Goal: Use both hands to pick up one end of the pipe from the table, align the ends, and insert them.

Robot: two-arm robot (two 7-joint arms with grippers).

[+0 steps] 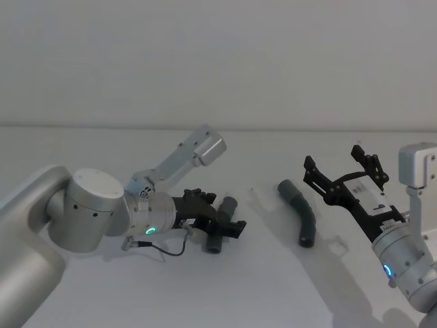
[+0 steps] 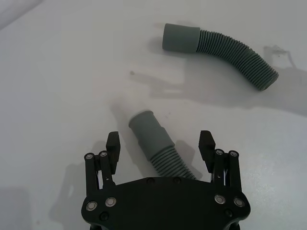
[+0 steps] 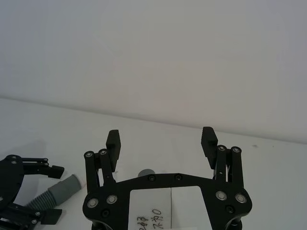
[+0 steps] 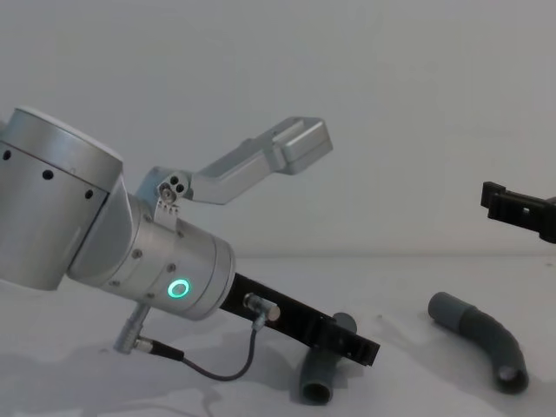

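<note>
The left gripper [image 1: 224, 216] sits low over the white table [image 1: 273, 287], its 2 fingers spread wide to either side of the nearer pipe piece [image 2: 160, 153]. They straddle the ribbed stretch just behind its smooth cuff [image 2: 145, 127], and nothing is clamped. The likeliest slip is here: the piece is curved and lies loose, so if 1 pad touches first it may roll or skid sideways. A pinch on the ribs could also let the cuff swing off-line. The right gripper [image 3: 160, 138] hangs raised with its jaws also apart, holding nothing, near the second pipe piece [image 1: 302, 210] on the table. The 2 pieces lie well apart with cuffs pointing differently, so a skewed grasp on either would likely jam the ends at insertion.
</note>
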